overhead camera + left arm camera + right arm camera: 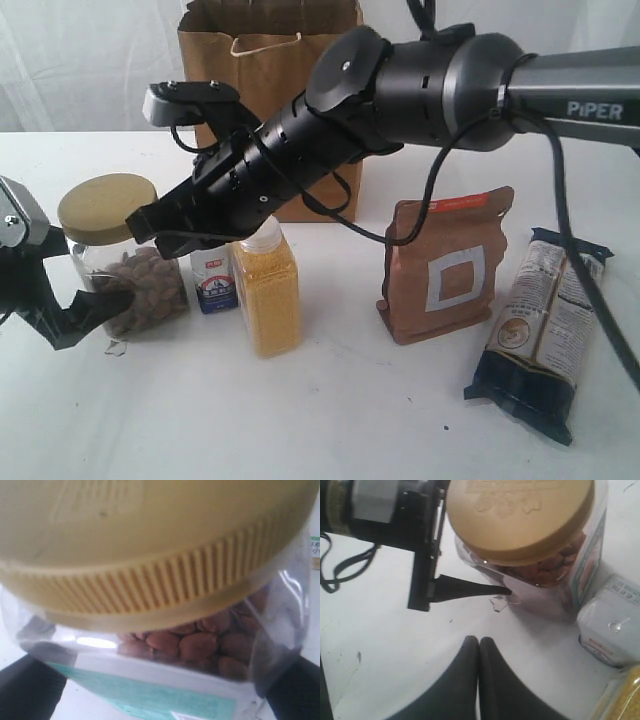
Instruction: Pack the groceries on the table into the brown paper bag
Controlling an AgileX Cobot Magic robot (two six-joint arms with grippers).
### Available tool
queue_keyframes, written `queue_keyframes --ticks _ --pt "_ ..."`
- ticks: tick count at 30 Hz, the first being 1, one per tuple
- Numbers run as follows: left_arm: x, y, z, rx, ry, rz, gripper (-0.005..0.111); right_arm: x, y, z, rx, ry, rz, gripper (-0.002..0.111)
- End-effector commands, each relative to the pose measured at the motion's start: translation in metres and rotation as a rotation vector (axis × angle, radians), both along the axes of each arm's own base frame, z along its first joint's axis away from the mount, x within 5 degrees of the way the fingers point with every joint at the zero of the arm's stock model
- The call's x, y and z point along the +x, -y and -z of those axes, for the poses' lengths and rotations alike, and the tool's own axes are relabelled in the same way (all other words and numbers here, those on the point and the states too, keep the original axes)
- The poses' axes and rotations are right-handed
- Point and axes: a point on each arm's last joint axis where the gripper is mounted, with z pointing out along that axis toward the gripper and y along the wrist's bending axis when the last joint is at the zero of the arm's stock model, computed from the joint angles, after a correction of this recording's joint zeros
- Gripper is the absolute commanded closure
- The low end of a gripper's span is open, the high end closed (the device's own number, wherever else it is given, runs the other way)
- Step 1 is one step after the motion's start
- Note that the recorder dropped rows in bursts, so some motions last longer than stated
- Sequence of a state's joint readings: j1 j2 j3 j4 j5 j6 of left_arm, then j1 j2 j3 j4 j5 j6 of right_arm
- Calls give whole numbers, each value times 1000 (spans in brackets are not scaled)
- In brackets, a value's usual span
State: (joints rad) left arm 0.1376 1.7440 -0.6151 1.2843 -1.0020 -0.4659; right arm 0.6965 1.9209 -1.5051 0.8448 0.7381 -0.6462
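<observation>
Exterior view: brown paper bag (268,60) upright at the back of the table (350,420), mouth open. None of the visible groceries is in it; all stand or lie on the tabletop in front.

Row, left to right:
- yellow-lidded clear jar (120,270), upright, brown nuts inside, lid on
- small white-blue carton (213,282), just beside the jar
- yellow white-capped bottle (267,300), upright and close against the carton, cap partly hidden by the right arm
- copper-brown pouch (445,270), upright, well apart from the bottle
- long dark-blue/cream packet (540,335), lying tilted near the pouch, at the right end of the row

Left gripper (88,318): low at the table's left edge, jaws spread wide with the jar's body between them. In the left wrist view a dark finger (27,692) sits at each lower corner with the jar filling the span. In the right wrist view one fingertip (502,590) reaches the jar wall. Whether the pads press on the plastic cannot be told, as the far finger is hidden behind the jar. The jar's base looks to be on the table.

Right gripper (479,640): the arm reaches across the middle, in front of the bag. Both fingers are pressed together with nothing between them. It hangs above the table just beside the jar's lid (520,515).
</observation>
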Motion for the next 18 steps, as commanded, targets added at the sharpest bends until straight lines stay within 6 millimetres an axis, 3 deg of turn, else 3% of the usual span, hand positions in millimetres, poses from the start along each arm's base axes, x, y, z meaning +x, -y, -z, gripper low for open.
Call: queue_keyframes --ticks 1,14,16,18 --pt "4 0 0 -58 8 -33 2 -7 4 -15 -15 22 -44 108" --pt "8 3 0 -79 110 1 4 -15 11 -29 -36 36 -80 108" --pt "8 3 0 -78 110 2 11 -17 13 -32 -40 43 -87 108" --pt "8 3 0 -79 109 1 29 -18 15 -35 -49 55 -95 108"
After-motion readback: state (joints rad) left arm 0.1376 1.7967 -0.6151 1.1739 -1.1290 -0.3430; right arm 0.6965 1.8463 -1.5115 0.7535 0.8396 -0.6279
